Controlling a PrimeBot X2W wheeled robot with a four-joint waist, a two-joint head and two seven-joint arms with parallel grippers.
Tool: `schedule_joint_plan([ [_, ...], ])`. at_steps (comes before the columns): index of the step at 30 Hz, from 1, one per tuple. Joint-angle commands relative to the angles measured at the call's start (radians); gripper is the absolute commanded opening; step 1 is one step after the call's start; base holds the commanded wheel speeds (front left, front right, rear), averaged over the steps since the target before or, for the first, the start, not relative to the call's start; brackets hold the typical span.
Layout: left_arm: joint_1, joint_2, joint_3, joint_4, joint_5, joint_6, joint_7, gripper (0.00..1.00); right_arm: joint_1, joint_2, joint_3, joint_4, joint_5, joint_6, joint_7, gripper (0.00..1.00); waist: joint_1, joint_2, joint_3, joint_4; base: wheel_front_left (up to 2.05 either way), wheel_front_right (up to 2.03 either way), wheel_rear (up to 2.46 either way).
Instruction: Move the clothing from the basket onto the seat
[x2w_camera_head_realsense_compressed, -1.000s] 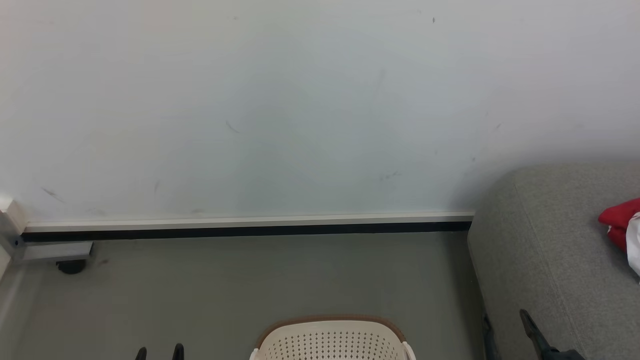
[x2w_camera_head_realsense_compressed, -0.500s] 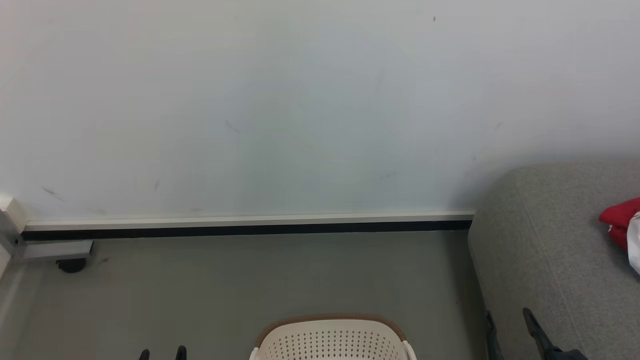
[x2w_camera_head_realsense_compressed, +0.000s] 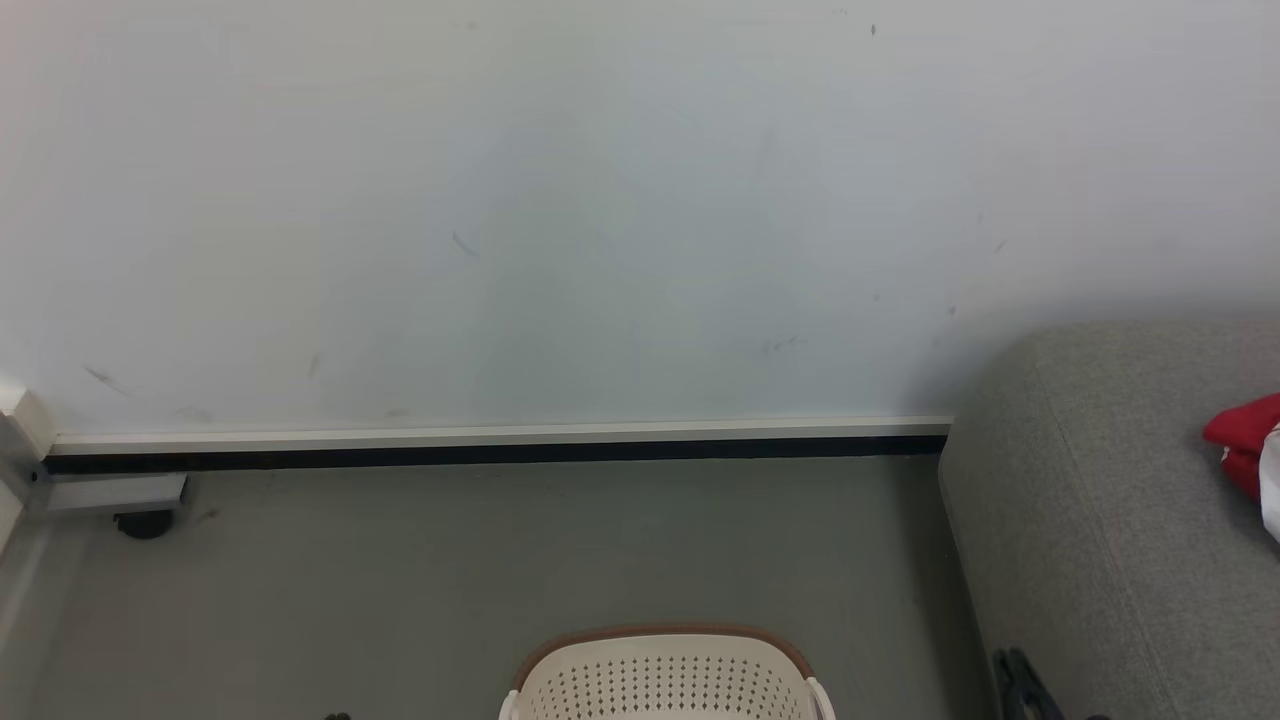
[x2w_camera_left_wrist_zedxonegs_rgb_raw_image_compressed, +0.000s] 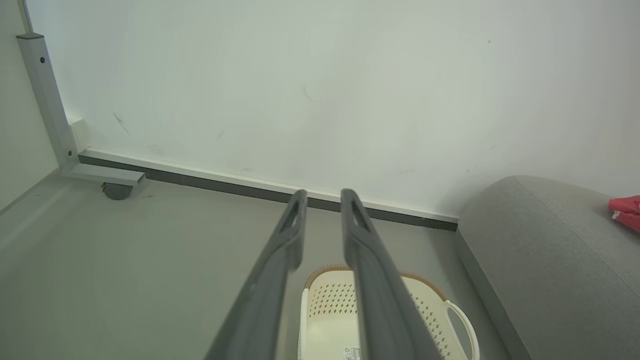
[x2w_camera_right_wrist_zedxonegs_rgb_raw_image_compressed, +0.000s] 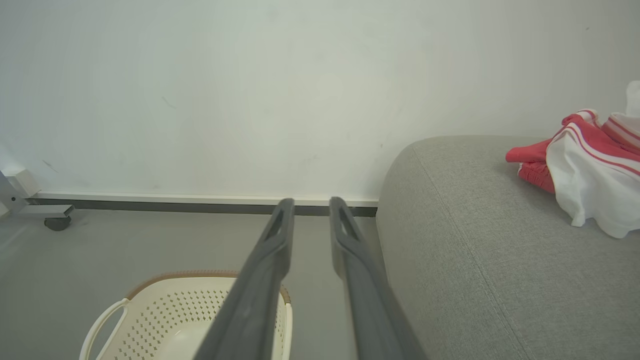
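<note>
While both arms are sinking toward the bottom edge of the head view, their long dark fingers are narrowing from the wide spread of a second ago. At the far left, a grey metal frame leg with a dark castor (x2w_camera_head_realsense_compressed: 120, 500) is standing against the white wall, well apart from everything else. Next, the left gripper (x2w_camera_left_wrist_zedxonegs_rgb_raw_image_compressed: 324, 194) is hanging above the floor, its fingers parted by a slim gap with nothing between them. Below it, the oval cream-white perforated plastic laundry basket (x2w_camera_head_realsense_compressed: 660, 680) with a brown woven-look rim is sitting on the grey floor. Further right, the right gripper (x2w_camera_right_wrist_zedxonegs_rgb_raw_image_compressed: 311, 201) is keeping the same slim, empty gap, near the edge of the large grey fabric-upholstered seat cushion (x2w_camera_head_realsense_compressed: 1100, 520). At the far right, the red sports shirt with white panels and red-striped trim (x2w_camera_right_wrist_zedxonegs_rgb_raw_image_compressed: 585, 170) is lying crumpled on that cushion, well apart from any finger. Judging by this, the transfer is looking finished and the arms are retiring. The head view is cutting the shirt off at its edge and catching just the basket's far wall. The left wrist view is looking down onto the basket's bare floor and small label, and the right wrist view is showing far more of the shirt's white panel and stripes.
</note>
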Motion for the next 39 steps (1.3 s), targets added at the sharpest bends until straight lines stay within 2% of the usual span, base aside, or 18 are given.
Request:
schedule_joint_plan([
  [1, 0.000, 0.000, 0.000, 0.010, -0.002, 0.000, 0.001, 0.00, 0.005, 0.000, -0.001, 0.012, 0.003, 0.000, 0.000, 0.00, 0.0000, 0.0000, 0.000, 0.000, 0.00, 0.00, 0.00],
  [24, -0.087, 0.000, -0.035, 0.045, -0.405, 0.007, 0.083, 0.00, -0.003, -0.052, -0.054, -0.010, 0.535, 0.000, 0.055, 0.00, 0.0000, 0.0000, 0.017, -0.017, 0.00, 0.00, 0.00],
  [39, -0.129, 0.000, -0.052, 0.059, -0.605, 0.011, 0.125, 0.00, -0.005, -0.094, -0.065, -0.027, 0.814, 0.000, 0.065, 0.00, 0.0000, 0.0000, 0.028, -0.027, 0.00, 0.00, 0.00],
])
